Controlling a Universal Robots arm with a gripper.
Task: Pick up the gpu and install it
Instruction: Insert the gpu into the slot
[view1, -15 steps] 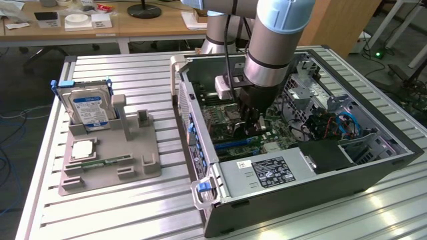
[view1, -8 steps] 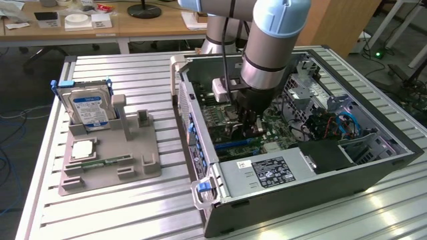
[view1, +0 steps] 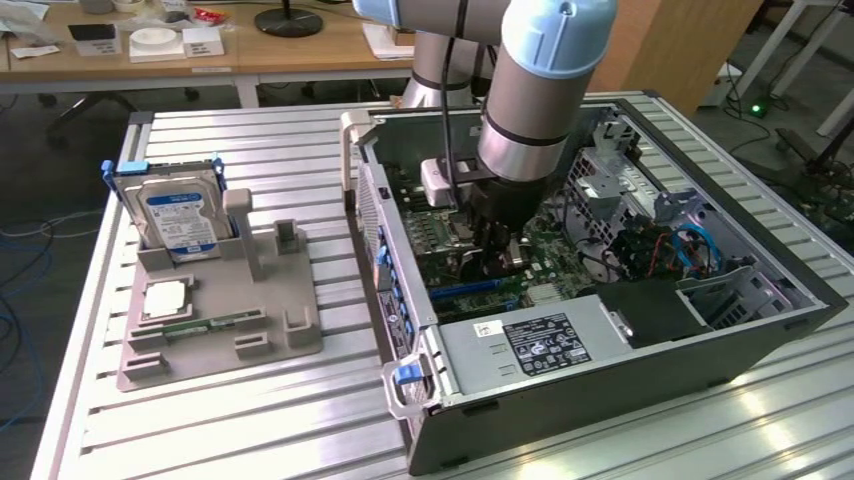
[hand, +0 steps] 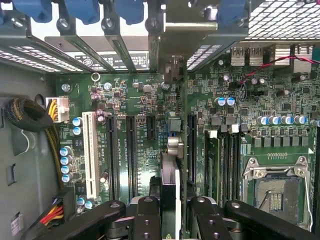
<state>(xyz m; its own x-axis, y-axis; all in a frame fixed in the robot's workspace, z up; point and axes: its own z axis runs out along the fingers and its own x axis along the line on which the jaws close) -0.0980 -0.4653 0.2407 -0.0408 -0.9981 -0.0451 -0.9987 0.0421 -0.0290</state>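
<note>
The gpu (hand: 170, 182) is seen edge-on as a thin dark card standing upright over the green motherboard (hand: 125, 100). Its silver bracket end (hand: 170, 65) is near the case's rear slot openings. My gripper (hand: 174, 210) is opening around the card, one black finger (hand: 148, 217) on each side. The card runs parallel to the long black expansion slots (hand: 111, 155); I cannot tell whether it touches one. In the exterior view the gripper (view1: 497, 240) reaches down inside the open computer case (view1: 587, 390), and the card is mostly hidden beneath it.
Beside the case on the exterior view's left, a grey holder (view1: 287, 335) carries a silver hard drive (view1: 180, 215), a processor chip (view1: 163, 298) and a memory stick (view1: 214, 325). Inside the case are the power supply (view1: 527, 345), the CPU socket (hand: 272, 192) and a cable bundle (hand: 27, 115).
</note>
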